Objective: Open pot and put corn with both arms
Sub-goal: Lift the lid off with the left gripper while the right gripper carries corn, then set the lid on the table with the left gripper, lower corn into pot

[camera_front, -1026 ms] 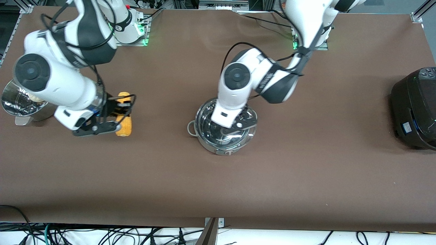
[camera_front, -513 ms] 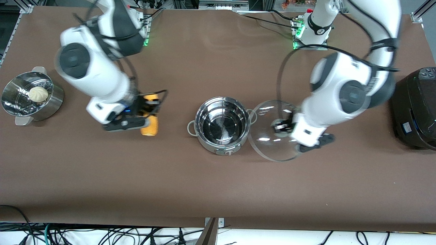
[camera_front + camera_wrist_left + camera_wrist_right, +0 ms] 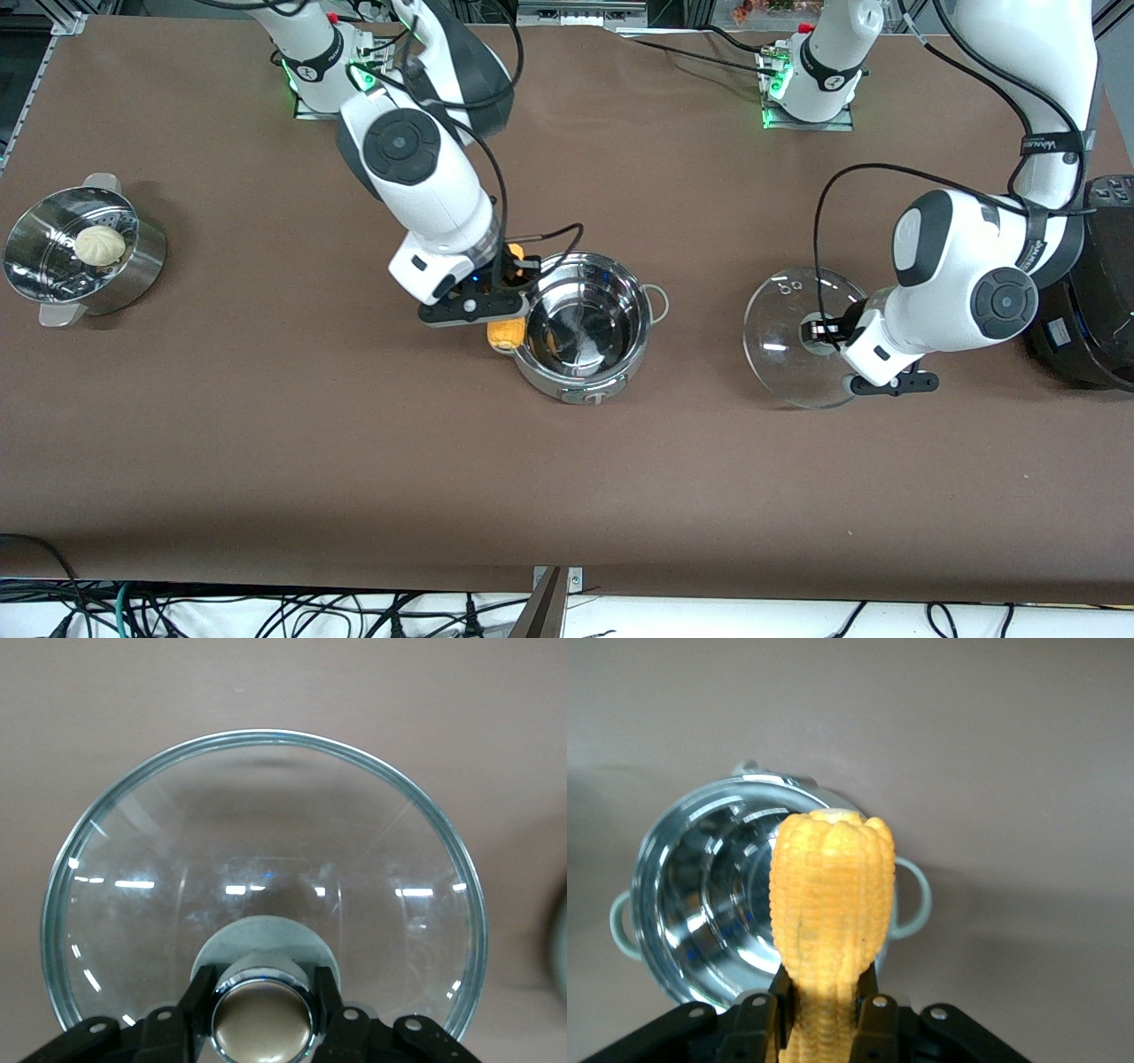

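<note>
Nearest the front cam, my left gripper (image 3: 826,335) hung over the brown desk (image 3: 567,478) toward the left arm's end, fingers (image 3: 198,1003) clamped on the brass-coloured knob (image 3: 263,1020) of the glass lid (image 3: 793,350). Lid was off the pot, well apart from it, between pot and the black cooker (image 3: 1081,283); couldn't tell if its rim touched the desk.

Stainless pot (image 3: 583,326) stood open mid-desk, inside bare and shiny, grey loop handle (image 3: 657,301) on the side toward the lid.

My right gripper (image 3: 507,285) was over the pot's rim on the right arm's side, fingers (image 3: 873,1020) closed on the corn (image 3: 505,333). Cob was held roughly level, its near end by the rim edge, not yet inside.

Toward the right arm's end, approx. as far back as the pot, sat the steamer bowl (image 3: 142,266) w/ a white bun (image 3: 99,245) in it.
</note>
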Motion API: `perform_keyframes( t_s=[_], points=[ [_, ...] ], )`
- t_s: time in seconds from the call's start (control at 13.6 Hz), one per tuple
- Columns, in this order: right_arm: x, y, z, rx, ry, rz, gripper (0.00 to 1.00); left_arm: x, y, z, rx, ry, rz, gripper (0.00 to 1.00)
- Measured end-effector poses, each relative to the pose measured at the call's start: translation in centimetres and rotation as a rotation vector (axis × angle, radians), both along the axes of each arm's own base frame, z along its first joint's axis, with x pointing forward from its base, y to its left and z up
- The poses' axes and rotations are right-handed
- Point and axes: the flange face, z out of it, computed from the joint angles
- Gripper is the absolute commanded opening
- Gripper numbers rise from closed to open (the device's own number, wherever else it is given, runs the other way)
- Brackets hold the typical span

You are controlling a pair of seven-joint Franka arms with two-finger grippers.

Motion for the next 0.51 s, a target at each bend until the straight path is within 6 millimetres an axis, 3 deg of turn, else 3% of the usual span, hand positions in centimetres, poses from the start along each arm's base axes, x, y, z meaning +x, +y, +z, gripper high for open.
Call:
perform_keyframes(
  t_s=[0.22,0.37,0.51],
  points=[
    [0.5,2.4,-5.0,0.022,-0.038,0.005,0.00,-1.7,3.6,-5.4,0.043,-0.077,-0.054,0.00],
    [0.3,3.9,-7.5,0.037,-0.054,-0.009,0.00,-3.4,4.5,-9.0,0.079,-0.113,-0.079,0.00],
    [-0.2,5.1,-8.9,0.043,-0.059,-0.012,0.00,-4.1,4.7,-10.1,0.082,-0.112,-0.082,0.00]
  ],
)
